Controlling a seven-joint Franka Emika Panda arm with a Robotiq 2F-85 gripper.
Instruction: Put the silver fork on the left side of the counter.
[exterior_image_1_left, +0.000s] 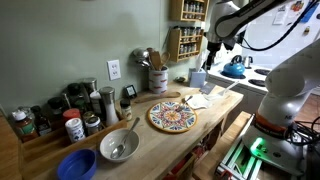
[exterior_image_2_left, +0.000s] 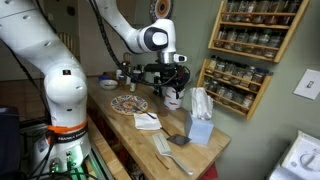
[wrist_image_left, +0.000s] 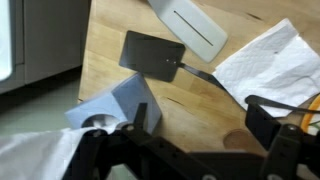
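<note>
The light wooden counter (exterior_image_1_left: 150, 142) shows in both exterior views (exterior_image_2_left: 125, 122) and fills the wrist view (wrist_image_left: 190, 105). I cannot make out the silver fork for certain in any view. A thin dark line lies across the lower edge of the white napkin (wrist_image_left: 265, 58), but I cannot tell what it is. My gripper (wrist_image_left: 200, 135) is open and empty. It hangs well above the counter (exterior_image_1_left: 211, 60), over the blue tissue box (wrist_image_left: 112, 105) and beside the napkin (exterior_image_2_left: 170, 92).
A black spatula (wrist_image_left: 152, 52) and a white flat object (wrist_image_left: 190, 25) lie past the tissue box. A patterned plate (exterior_image_1_left: 172, 117), white bowl (exterior_image_1_left: 118, 146), blue bowl (exterior_image_1_left: 77, 165), utensil holder (exterior_image_1_left: 157, 78) and spice jars (exterior_image_1_left: 75, 115) stand along the counter. A spice rack (exterior_image_2_left: 245, 40) hangs on the wall.
</note>
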